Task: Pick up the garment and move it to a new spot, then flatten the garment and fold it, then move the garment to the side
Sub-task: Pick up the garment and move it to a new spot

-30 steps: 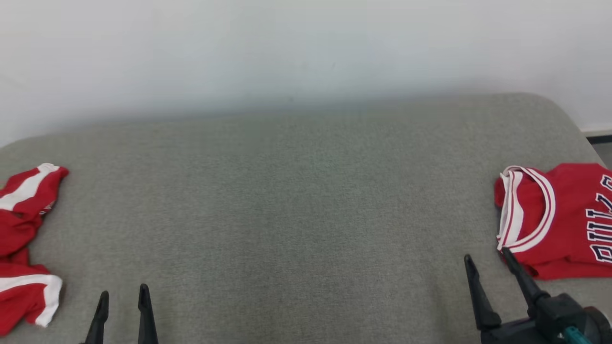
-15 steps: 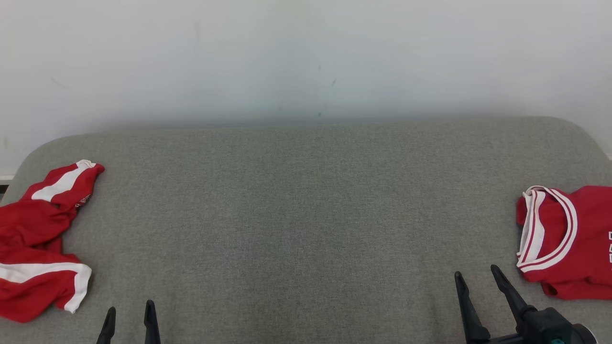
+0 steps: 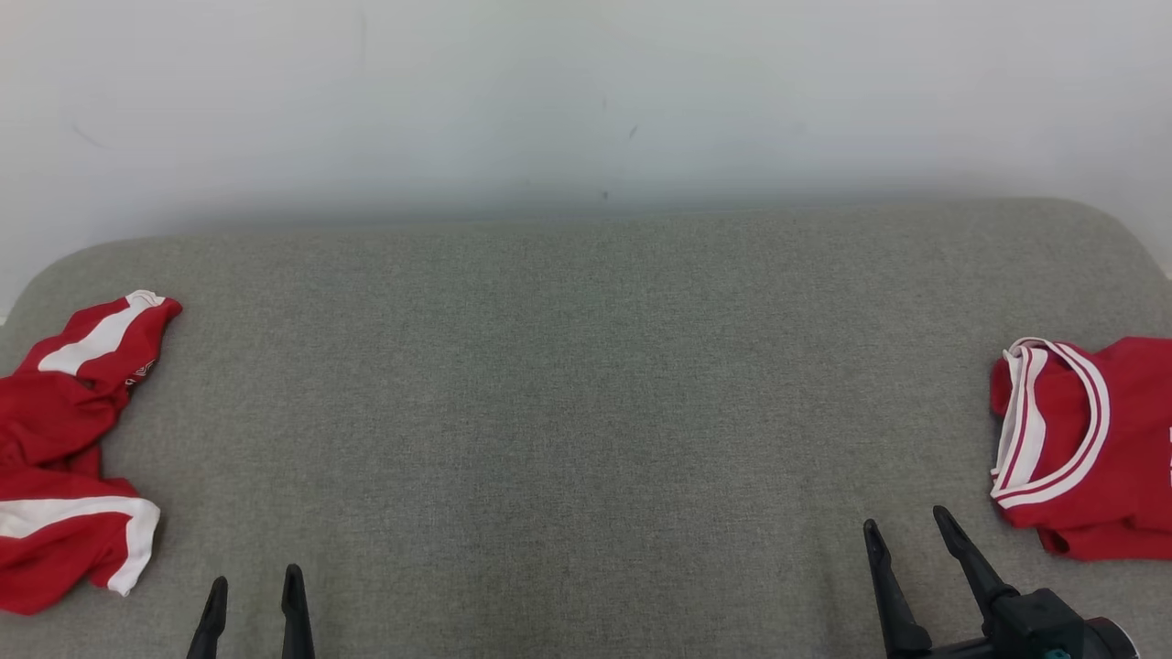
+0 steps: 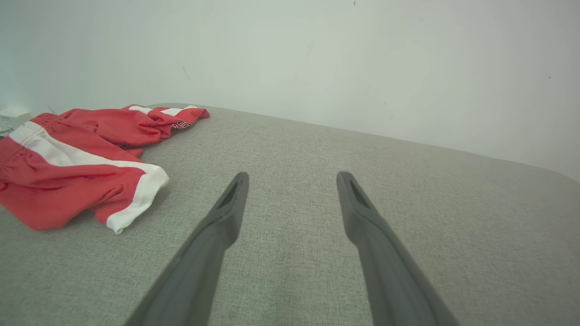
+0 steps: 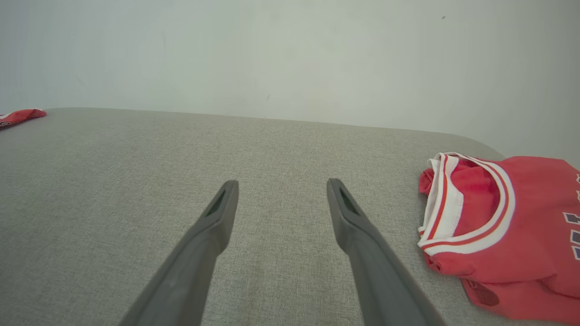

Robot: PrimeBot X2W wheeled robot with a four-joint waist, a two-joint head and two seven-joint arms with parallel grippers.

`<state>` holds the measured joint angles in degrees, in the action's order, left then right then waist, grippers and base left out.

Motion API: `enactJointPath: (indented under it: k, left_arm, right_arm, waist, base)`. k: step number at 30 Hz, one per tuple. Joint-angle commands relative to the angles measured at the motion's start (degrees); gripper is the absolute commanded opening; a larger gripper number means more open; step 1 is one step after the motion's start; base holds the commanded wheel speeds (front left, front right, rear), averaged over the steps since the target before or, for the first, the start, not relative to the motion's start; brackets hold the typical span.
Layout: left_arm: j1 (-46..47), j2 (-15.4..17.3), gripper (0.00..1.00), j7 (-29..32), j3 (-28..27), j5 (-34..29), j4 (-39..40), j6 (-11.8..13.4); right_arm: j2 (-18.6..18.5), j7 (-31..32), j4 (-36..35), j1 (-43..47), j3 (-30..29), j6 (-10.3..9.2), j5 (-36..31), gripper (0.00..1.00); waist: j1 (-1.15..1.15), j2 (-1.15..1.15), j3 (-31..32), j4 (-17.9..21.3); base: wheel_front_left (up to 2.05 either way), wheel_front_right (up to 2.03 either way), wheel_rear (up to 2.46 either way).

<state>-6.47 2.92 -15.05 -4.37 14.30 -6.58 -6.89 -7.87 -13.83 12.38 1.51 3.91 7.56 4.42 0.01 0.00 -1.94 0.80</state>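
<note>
In the head view, a grey fabric-covered worktop (image 3: 568,384) is running back to a pale wall (image 3: 586,91). Crumpled red shorts (image 3: 64,458) with white stripes are lying at its left edge, and a red jersey (image 3: 1090,448) with a white-trimmed collar is lying at its right edge, well apart from them. The left claw (image 3: 256,577) is showing by the near edge, fingers spread and holding nothing; the right claw (image 3: 904,518) is sitting near the jersey, likewise spread and empty. In the left wrist view, the left claw (image 4: 293,174) is gaping over bare fabric, with the shorts (image 4: 77,167) lying off to that view's left. In the right wrist view, the right claw (image 5: 282,181) is standing wide open, the jersey (image 5: 498,217) is lying to that view's right, clear of the fingers, and a tip of the shorts (image 5: 20,115) is peeking in at the worktop's far left edge
</note>
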Motion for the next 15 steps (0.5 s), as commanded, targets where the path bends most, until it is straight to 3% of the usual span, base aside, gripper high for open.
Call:
enactJointPath:
  k: [1,9,15]
  left_arm:
    - [0.8,0.0,1.0,-0.2,0.0,0.1,0.2,0.1]
    - [1.4,0.0,1.0,-0.2,-0.3,-0.1,0.1,0.0]
    - [1.4,0.0,1.0,-0.2,-0.7,0.6,0.5,0.7]
  right_arm:
    - [0.3,-0.3,0.0,0.1,-0.2,-0.17,-0.2,1.0]
    - [0.5,-0.6,0.4,-0.2,-0.6,-0.17,-0.2,1.0]
    - [0.3,-0.6,0.3,0.4,-0.7,-0.17,0.1,1.0]
  waist:
    - [-0.01,0.0,-0.2,0.0]
    - [-0.01,0.0,-0.3,-0.9]
    - [-0.01,0.0,0.1,-4.1]
  base:
    - [0.0,0.0,0.0]
    - [0.0,0.0,0.0]
    - [0.0,0.0,0.0]
